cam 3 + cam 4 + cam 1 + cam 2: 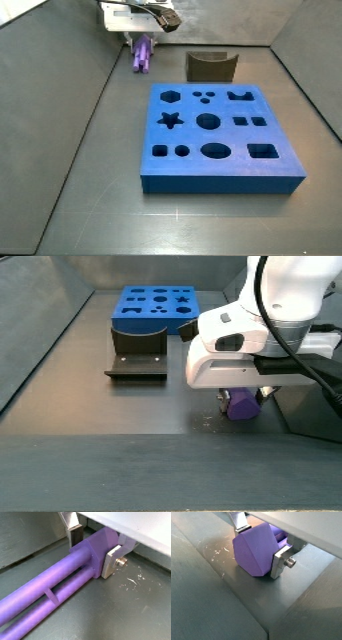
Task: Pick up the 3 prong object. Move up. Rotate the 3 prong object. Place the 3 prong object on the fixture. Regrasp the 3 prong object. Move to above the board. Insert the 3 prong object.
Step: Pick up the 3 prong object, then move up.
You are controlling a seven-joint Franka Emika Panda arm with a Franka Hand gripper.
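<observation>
Jaws of the single gripper (pixel 95 548) clench one purple 3 prong object (pixel 140 52) at the upper left of a side view, low over the floor; one fixture (pixel 210 66) and one board (pixel 221 140) lie apart.

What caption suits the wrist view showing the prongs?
Tool clamps the purple peg at its block end, low over the floor.

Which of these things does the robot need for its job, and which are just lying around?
Needed:
- purple peg, clamped in the claw, low over the floor
- fixture
- blue board

Lying about:
- nothing; only the grey floor and walls
</observation>
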